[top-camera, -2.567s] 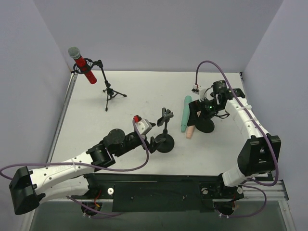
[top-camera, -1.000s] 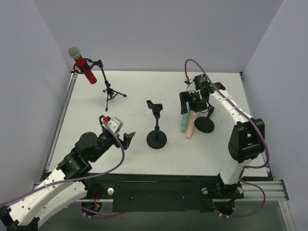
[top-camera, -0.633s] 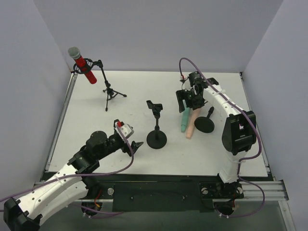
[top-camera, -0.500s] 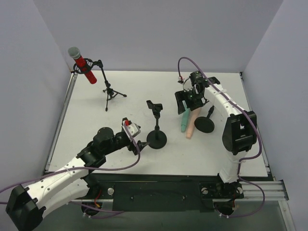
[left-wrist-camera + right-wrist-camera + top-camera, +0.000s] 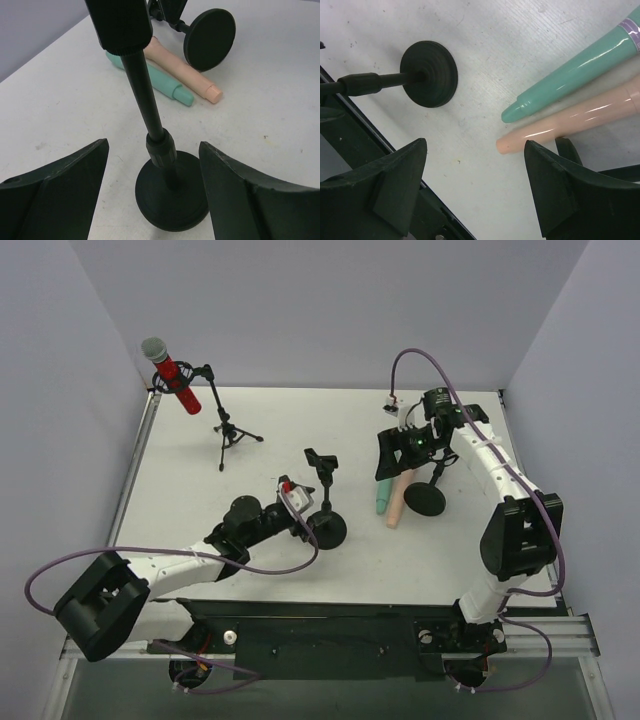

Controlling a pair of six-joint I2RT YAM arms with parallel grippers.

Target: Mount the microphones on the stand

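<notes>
Black jaws of the left gripper stand wide open on either side of the thin post of the middle stand, gripping nothing. Closing off-centre or pushing on could, I judge, tip or slide that light stand on its round base. The right gripper, also open and empty, hovers over the mint-green microphone and the peach-pink microphone; a pinch there might catch both or roll one away. Glossy and smoothly tapered to blunt tails, they lie close together at two o'clock from the middle stand, beside a second stand. The red microphone, grey mesh head up, sits tilted in the tripod stand at ten o'clock.
</notes>
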